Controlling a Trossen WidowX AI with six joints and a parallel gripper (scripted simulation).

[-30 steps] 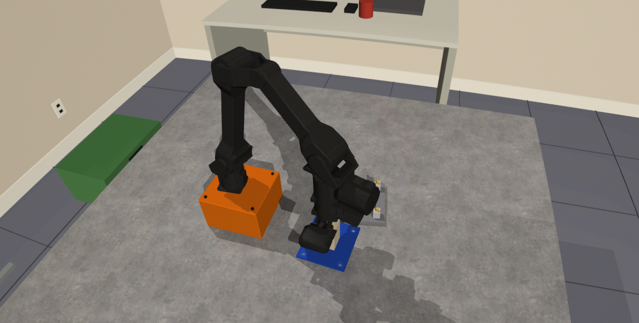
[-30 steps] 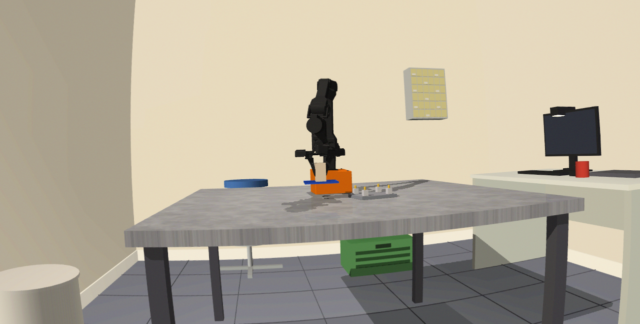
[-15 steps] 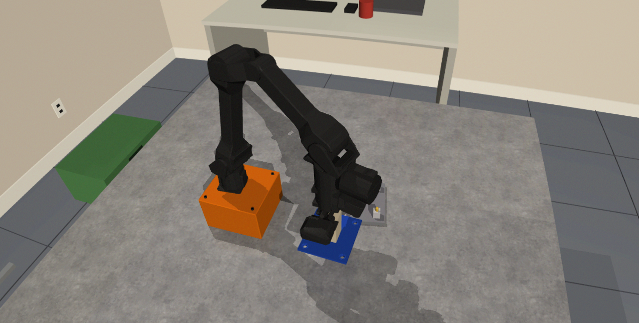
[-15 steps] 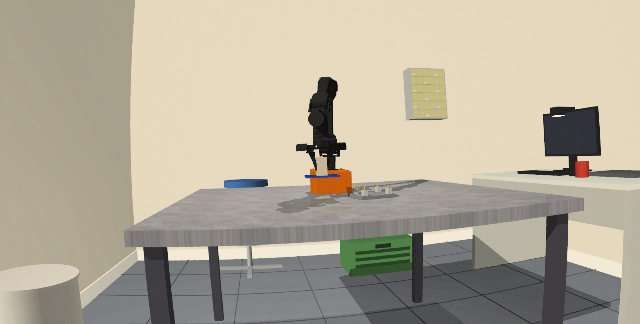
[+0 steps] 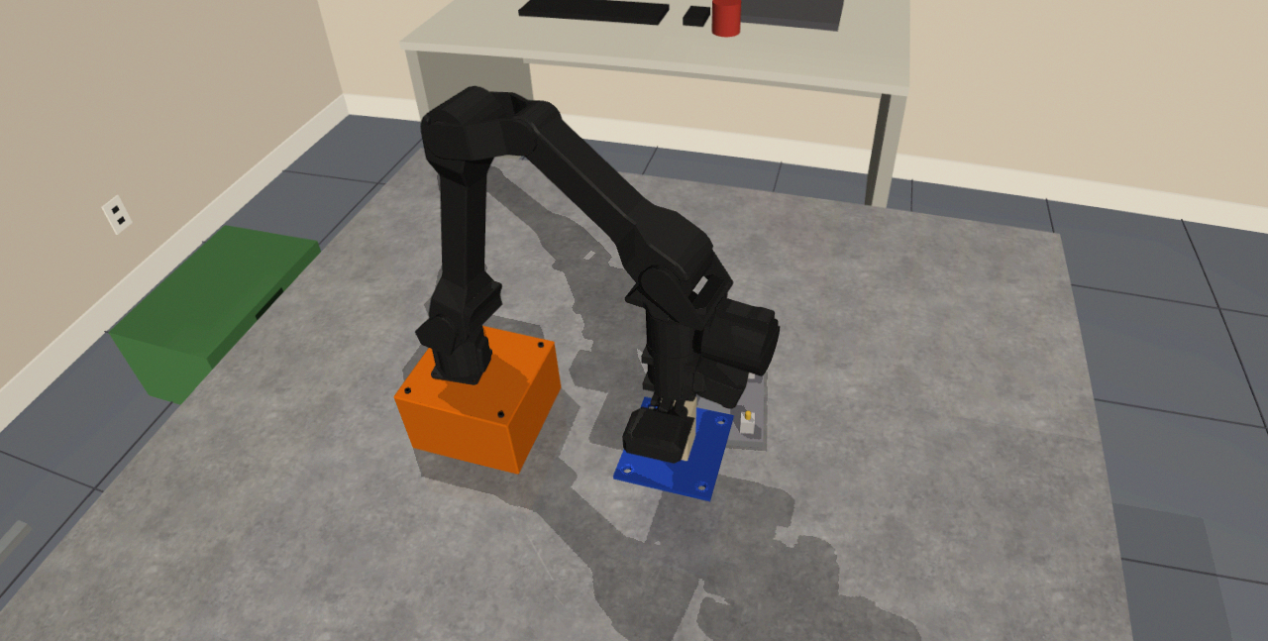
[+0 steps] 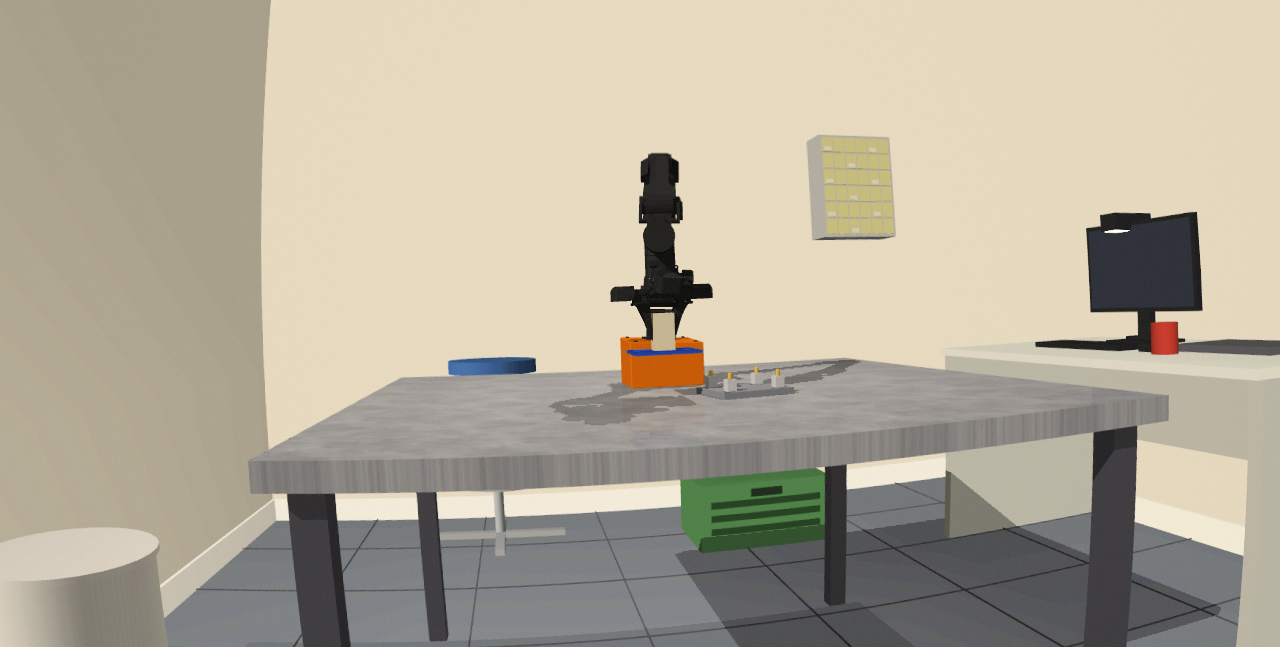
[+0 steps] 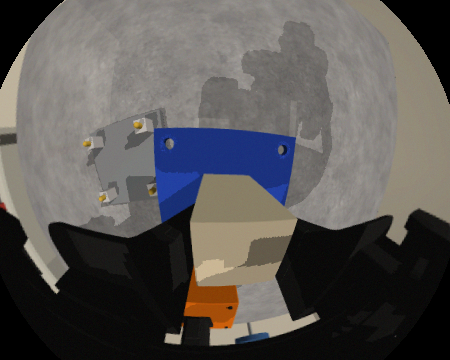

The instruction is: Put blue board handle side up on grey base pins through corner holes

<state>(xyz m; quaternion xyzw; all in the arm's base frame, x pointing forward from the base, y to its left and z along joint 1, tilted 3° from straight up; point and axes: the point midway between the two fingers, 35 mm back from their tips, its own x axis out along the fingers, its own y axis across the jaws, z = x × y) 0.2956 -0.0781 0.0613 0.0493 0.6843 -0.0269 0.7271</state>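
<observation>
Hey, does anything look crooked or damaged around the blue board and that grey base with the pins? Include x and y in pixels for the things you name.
The grey four-post base [image 5: 756, 437] [image 6: 747, 393] [image 7: 122, 165] sits skewed relative to the flat blue board [image 5: 709, 451] [image 6: 640, 352] [image 7: 225, 152] in the wrist view. I see no damage, though the fingers partly hide the board.

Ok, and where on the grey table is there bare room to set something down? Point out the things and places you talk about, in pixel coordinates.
The grey table [image 5: 930, 353] [image 6: 895, 401] [image 7: 75, 65] shows bare surface between the grey base [image 5: 753, 439] [image 6: 747, 393] [image 7: 122, 160] and the edge nearest the tiled floor's right side in the top view. It is crowded between the orange block [image 5: 465, 437] [image 6: 662, 372] [image 7: 212, 310] and that base, where the pincer [image 5: 671, 411] [image 6: 663, 331] [image 7: 228, 208] holds up the blue board [image 5: 709, 451] [image 6: 640, 352] [image 7: 225, 152].
</observation>
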